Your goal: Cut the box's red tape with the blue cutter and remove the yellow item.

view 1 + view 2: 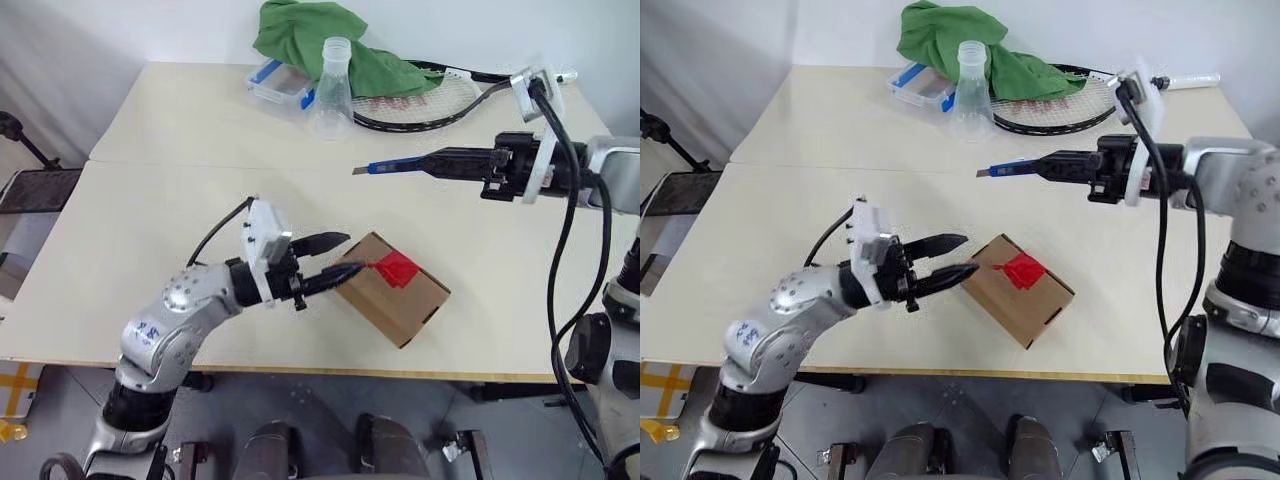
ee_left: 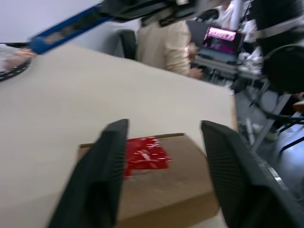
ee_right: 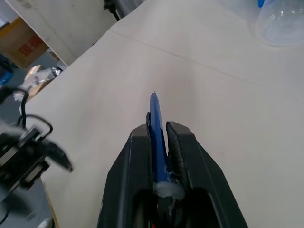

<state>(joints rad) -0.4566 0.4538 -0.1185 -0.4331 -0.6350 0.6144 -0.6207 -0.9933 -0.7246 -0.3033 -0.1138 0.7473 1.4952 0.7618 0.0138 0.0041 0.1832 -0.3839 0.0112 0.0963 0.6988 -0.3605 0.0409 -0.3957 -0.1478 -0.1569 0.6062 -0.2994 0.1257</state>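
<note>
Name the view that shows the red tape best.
The left wrist view: the red tape sits close on the box, between the left gripper's fingers. Both eye views show it small; the right wrist view misses it.

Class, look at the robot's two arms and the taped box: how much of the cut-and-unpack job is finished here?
Done: the right gripper is shut on the blue cutter, lifted above the table. In hand: the open left gripper hovers by the left corner of the box, apparently to steady it. Left: the red tape looks uncut, the flaps are closed and the yellow item is not yet out.
</note>
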